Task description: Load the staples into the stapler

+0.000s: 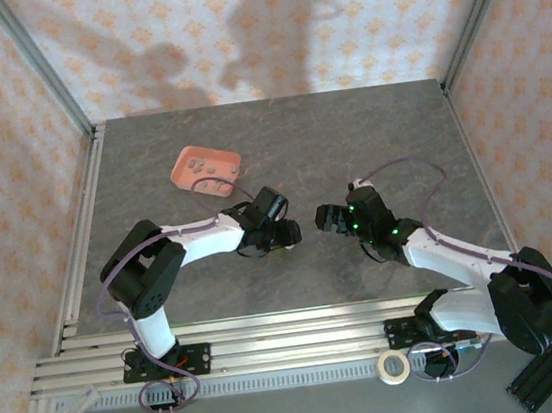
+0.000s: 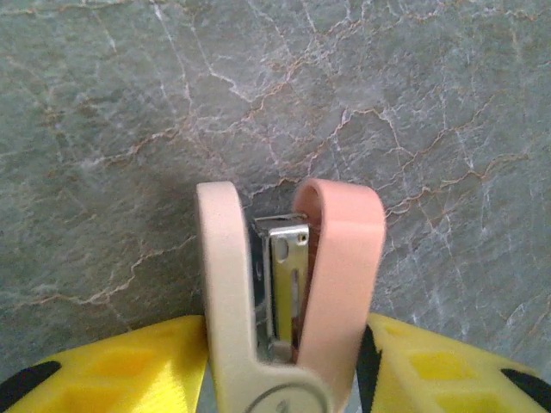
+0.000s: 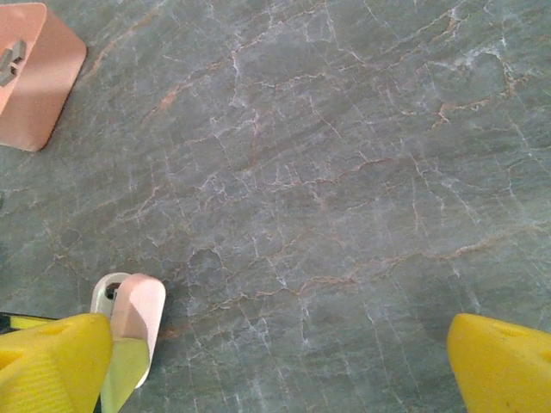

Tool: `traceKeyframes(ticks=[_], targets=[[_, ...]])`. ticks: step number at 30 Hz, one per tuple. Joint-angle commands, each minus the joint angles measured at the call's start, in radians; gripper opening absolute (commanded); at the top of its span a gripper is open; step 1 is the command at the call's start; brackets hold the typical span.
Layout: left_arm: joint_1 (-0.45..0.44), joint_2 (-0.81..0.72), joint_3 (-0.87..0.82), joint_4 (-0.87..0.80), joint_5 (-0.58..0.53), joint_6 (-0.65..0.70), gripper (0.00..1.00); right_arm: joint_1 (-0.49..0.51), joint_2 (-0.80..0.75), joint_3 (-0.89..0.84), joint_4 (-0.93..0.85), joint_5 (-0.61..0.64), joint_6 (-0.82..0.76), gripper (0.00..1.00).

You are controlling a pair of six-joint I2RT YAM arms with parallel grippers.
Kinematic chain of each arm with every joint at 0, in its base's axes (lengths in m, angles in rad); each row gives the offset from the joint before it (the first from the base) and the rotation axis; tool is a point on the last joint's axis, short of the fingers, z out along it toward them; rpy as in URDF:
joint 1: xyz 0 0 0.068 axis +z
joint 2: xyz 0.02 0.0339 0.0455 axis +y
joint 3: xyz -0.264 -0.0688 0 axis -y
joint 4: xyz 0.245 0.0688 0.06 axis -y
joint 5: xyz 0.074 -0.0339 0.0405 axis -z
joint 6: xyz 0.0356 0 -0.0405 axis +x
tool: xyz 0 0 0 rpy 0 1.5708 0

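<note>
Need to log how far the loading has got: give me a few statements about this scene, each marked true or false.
1. The left gripper is clamped on the stapler. True.
2. The stapler is folded shut. False: its white and pink arms are spread, with the metal channel exposed between them.
3. The right gripper carries a strip of staples. False: its fingers are wide apart with nothing between them.
4. The staples lie in the salmon-pink tray. True.
5. The tray sits between the two grippers. False: it lies farther back on the table, to the left of both.
</note>
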Motion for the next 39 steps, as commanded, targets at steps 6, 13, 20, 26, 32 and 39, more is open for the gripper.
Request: traceKeyframes(ticks=[6,13,20,26,32,39], targets=[[-0.005,-0.111,-0.003,-0.1,-0.119,0.045,0.66,0.04,0.015,0.059,-0.042,-0.017,-0.028,0.99],[0.007,-0.228,-0.069,-0.091,-0.19,0.04,0.7,0.091,0.159,0.156,-0.045,-0.103,-0.027,0.99],[0.067,-0.384,-0.186,-0.081,-0.244,0.009,0.71,0.112,0.288,0.278,-0.164,-0.089,0.07,0.99],[0.13,-0.493,-0.249,-0.109,-0.287,0.021,0.71,0.157,0.402,0.397,-0.25,-0.112,0.074,0.96],[0.152,-0.538,-0.28,-0.129,-0.31,0.025,0.72,0.225,0.507,0.499,-0.331,-0.063,0.073,0.78],[0.16,-0.551,-0.301,-0.125,-0.314,0.018,0.72,0.269,0.61,0.585,-0.439,0.03,0.045,0.68]])
